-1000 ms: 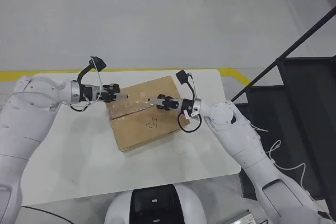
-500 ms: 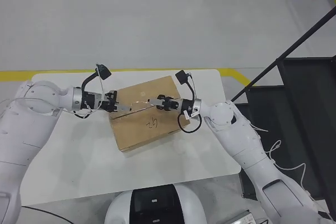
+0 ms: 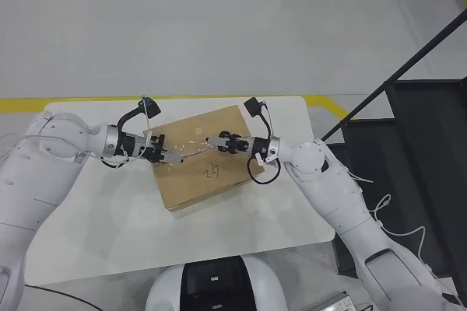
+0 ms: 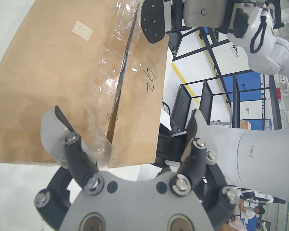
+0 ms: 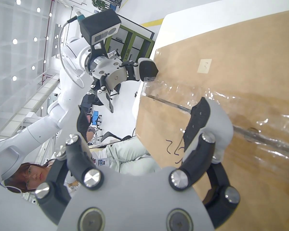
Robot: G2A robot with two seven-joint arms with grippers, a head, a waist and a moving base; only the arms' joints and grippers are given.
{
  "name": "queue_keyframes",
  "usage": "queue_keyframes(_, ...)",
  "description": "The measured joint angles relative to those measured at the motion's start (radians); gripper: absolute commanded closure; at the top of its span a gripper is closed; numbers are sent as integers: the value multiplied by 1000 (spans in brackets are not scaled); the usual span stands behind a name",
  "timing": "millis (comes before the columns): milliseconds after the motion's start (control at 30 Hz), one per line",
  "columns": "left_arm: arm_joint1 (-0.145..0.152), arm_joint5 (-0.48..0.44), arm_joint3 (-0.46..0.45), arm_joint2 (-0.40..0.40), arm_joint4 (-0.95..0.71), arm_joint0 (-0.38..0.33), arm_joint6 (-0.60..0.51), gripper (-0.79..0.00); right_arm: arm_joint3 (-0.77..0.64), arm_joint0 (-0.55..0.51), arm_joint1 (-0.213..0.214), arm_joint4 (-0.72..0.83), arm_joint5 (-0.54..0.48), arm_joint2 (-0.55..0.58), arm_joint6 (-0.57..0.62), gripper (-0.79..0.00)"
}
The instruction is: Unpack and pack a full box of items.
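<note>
A brown cardboard box (image 3: 202, 167) lies slanted in the middle of the white table (image 3: 101, 210), with crinkled clear tape (image 4: 110, 73) over its top seam (image 4: 125, 56). The seam gapes slightly at the end near my left gripper (image 3: 166, 155). That gripper (image 4: 125, 131) is open at this end; one finger lies over the box top, the other past the flap with the handwritten mark. My right gripper (image 3: 222, 142) is open near the seam's other end. In its wrist view (image 5: 139, 123) one pad (image 5: 197, 121) rests on the taped seam of the box (image 5: 243, 73).
A black metal shelf rack stands beside the table's right side. A yellow floor line (image 3: 62, 101) runs behind the table. Bare tabletop stretches in front of the box and to its left.
My left gripper has shifted a little near the seam's left end, come down slightly and opened wider. The right gripper has hardly shifted.
</note>
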Motion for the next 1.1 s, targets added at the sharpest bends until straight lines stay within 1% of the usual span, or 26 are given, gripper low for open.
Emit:
queue_keyframes(33, 1, 0, -2, 5, -4, -2, 0, -169, 0, 0, 0, 0, 0, 0, 0, -785)
queue_keyframes(67, 2, 0, -4, 11, -8, -4, 0, 0, 0, 0, 0, 1, -1, -1, -1, -785)
queue_keyframes(267, 11, 0, -13, 55, -2, -22, 0, 0, -1, 1, 0, 0, -4, -1, -4, -785)
queue_keyframes(400, 14, -3, -1, 83, 38, -41, 3, 0, -3, 0, 1, -4, -3, 1, -5, -785)
queue_keyframes(567, 12, 3, 9, 116, 76, -58, -3, 0, -6, -3, 2, -5, -2, 3, -7, -785)
queue_keyframes(833, 2, 1, 29, 154, 103, -89, -1, 0, -11, -5, 4, -3, -4, 8, -6, -785)
queue_keyframes(933, -3, -1, 42, 153, 56, -91, 1, 0, -11, -6, 5, -3, -3, 10, -5, -785)
queue_keyframes(1100, -12, 25, 41, 150, -144, -96, -26, 0, -11, -9, 6, -4, -1, 10, -4, -785)
